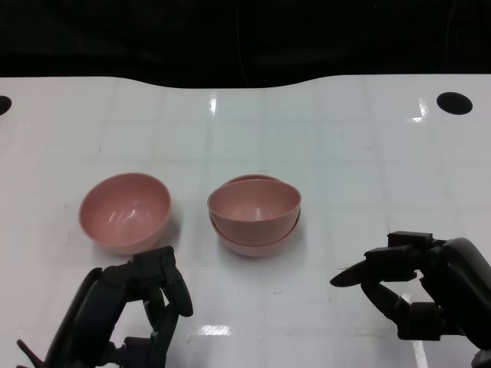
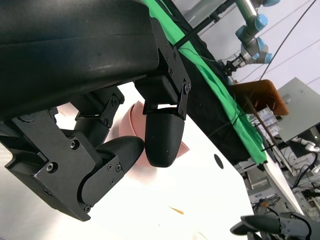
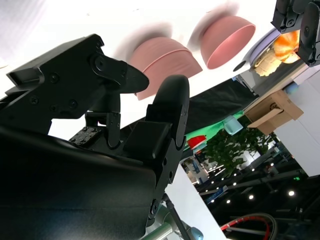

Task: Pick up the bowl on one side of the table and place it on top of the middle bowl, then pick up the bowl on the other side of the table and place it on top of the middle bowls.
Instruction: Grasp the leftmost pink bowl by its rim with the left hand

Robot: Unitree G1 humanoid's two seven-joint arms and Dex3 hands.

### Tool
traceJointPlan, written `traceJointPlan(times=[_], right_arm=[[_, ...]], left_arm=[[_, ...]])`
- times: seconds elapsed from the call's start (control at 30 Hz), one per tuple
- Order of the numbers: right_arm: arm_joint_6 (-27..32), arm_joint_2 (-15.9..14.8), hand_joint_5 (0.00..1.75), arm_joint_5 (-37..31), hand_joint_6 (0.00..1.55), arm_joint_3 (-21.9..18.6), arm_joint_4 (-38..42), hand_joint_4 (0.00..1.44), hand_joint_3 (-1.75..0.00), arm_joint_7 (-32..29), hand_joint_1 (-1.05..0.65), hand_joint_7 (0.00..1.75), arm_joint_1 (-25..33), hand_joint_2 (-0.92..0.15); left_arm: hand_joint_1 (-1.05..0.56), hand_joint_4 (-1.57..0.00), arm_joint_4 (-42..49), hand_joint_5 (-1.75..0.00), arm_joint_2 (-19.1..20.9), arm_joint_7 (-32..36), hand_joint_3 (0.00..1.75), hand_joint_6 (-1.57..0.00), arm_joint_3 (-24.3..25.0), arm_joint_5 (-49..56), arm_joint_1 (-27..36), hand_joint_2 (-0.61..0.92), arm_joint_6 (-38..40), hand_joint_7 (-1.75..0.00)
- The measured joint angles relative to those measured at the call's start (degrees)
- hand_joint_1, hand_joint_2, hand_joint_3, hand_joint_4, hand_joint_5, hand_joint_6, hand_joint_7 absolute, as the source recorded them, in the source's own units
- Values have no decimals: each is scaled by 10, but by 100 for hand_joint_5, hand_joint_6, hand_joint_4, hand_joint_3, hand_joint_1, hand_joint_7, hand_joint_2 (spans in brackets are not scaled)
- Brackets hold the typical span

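Observation:
A single pink bowl (image 1: 125, 211) stands upright on the white table's left side. In the middle sits a stack of two pink bowls (image 1: 255, 213), the upper one nested slightly askew. My left hand (image 1: 134, 310) hovers just in front of the single bowl, fingers closed and holding nothing. My right hand (image 1: 418, 287) is off to the right of the stack, well apart from it and empty. The left wrist view shows the pink bowl (image 2: 131, 120) partly hidden behind the fingers (image 2: 162, 135). In the right wrist view, the stack (image 3: 160, 57) and the single bowl (image 3: 227, 37) lie beyond the fingers (image 3: 170, 100).
The white table (image 1: 345, 153) ends in a curved far edge against black. A round black hole (image 1: 454, 103) sits at its back right, another (image 1: 2, 103) at the back left. No other objects lie on it.

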Motion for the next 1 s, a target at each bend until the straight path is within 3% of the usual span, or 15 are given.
traceJointPlan(times=[0.1,0.17,0.23,0.27,0.3,0.37,0.4,0.53,0.83,1.0], right_arm=[[0,1,173,-1,99,0,7,89,-151,0,-4,102,-1,-27],[0,1,174,-2,98,0,9,90,-154,0,-3,107,-2,-26],[-3,1,175,-6,89,0,11,96,-164,0,-6,141,-3,-17],[-5,2,175,-7,87,0,14,97,-166,-2,-6,148,-4,-16],[-8,4,175,-8,86,0,17,98,-167,-3,-6,152,-5,-15],[-10,7,175,-13,85,0,25,99,-168,-6,-6,161,-7,-14],[-10,8,175,-17,85,0,26,99,-168,-7,-6,162,-7,-14],[-10,9,175,-18,82,0,26,100,-168,-7,-6,170,-7,-13],[1,14,175,-26,79,3,12,100,-166,-6,-6,171,-4,-14],[23,22,175,-33,79,4,-2,99,-163,-3,-4,171,-2,-15]], left_arm=[[-12,-84,-1,-159,3,-6,138,-78,6,-13,0,37,8,-137],[-12,-84,-1,-158,5,-11,136,-79,9,-19,0,38,21,-135],[-13,-71,-14,-136,6,-16,115,-73,9,-21,3,47,41,-105],[-13,-68,-25,-130,9,-17,105,-72,10,-20,5,51,52,-95],[-14,-66,-33,-128,11,-18,100,-72,10,-20,6,54,60,-90],[-19,-60,-48,-117,13,-18,58,-69,12,-13,9,73,75,-67],[-20,-59,-53,-115,13,-17,46,-70,12,-9,11,78,82,-62],[-26,-51,-74,-107,13,-11,17,-67,13,13,21,90,92,-43],[-40,-28,-169,-79,40,-8,11,-49,24,88,40,92,161,-12],[-48,-29,-212,-63,54,-8,11,-45,31,158,43,92,207,-4]])
